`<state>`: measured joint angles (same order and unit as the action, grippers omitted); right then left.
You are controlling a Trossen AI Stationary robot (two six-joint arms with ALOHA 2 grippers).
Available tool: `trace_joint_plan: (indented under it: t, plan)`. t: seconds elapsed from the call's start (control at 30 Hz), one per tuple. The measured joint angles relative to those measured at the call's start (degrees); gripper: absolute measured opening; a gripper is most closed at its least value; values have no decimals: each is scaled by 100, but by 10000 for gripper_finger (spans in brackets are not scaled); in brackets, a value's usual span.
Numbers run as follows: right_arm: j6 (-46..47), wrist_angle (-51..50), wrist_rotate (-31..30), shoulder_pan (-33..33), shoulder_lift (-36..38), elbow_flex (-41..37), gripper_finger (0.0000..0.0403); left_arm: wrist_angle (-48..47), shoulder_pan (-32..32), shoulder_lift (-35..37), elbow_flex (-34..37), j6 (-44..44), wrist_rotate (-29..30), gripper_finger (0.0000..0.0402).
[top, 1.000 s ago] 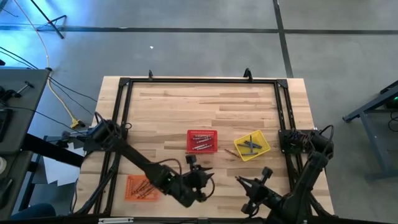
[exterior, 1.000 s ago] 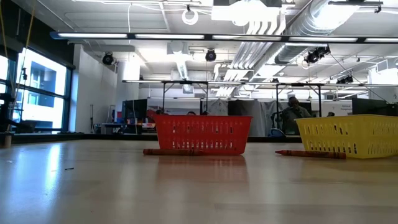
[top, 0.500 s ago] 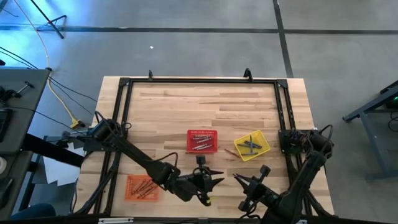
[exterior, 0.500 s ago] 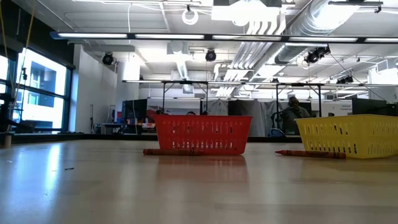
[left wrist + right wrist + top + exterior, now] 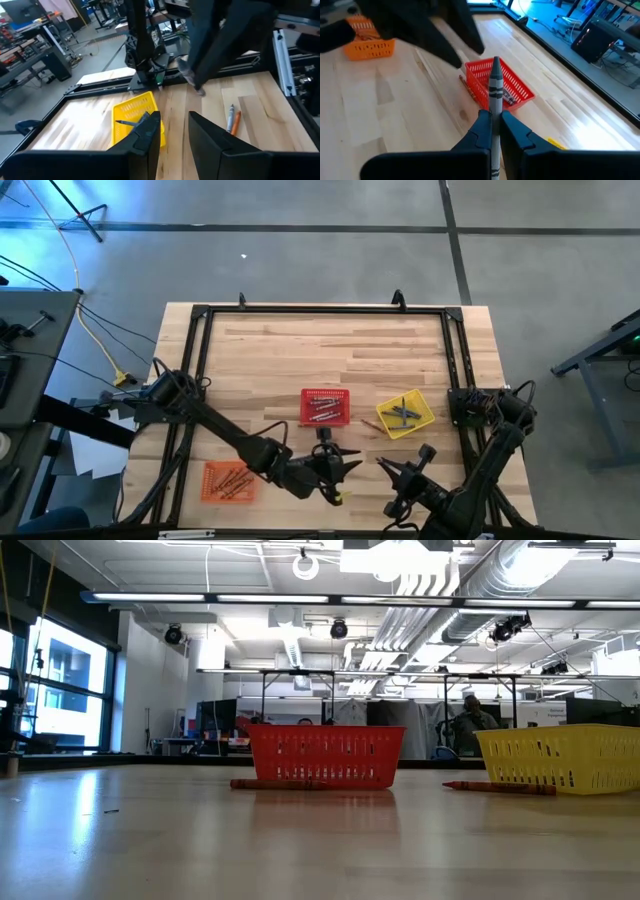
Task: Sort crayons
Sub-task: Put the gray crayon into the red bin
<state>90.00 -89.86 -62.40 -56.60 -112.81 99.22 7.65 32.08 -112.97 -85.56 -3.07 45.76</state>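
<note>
Shifted toward counter (image 5: 330,345) centre: left end effector (image 5: 345,463), fingers apart, empty. Pale wood planks; workshop behind. Grey crayon (image 5: 494,85), black-banded, clamped upright in right end effector (image 5: 493,122).

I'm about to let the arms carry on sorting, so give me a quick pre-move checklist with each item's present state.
1. Right gripper shut on the grey crayon: ok.
2. Crayon upright between the fingers: ok.
3. Left gripper open and holding nothing: ok.
4. Red basket, yellow basket and orange basket are upright on the table: ok.
5. Loose crayons beside the red basket and the yellow basket, still unsorted: not ok.
6. Which basket takes grey: cannot tell.
</note>
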Motion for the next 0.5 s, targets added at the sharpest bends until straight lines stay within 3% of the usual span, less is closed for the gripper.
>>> trace_joint_plan:
  t: [0.5]
  plan:
    - [-44,-13,136,-2,4,0,5,-8,-49,0,0,37,369,86]
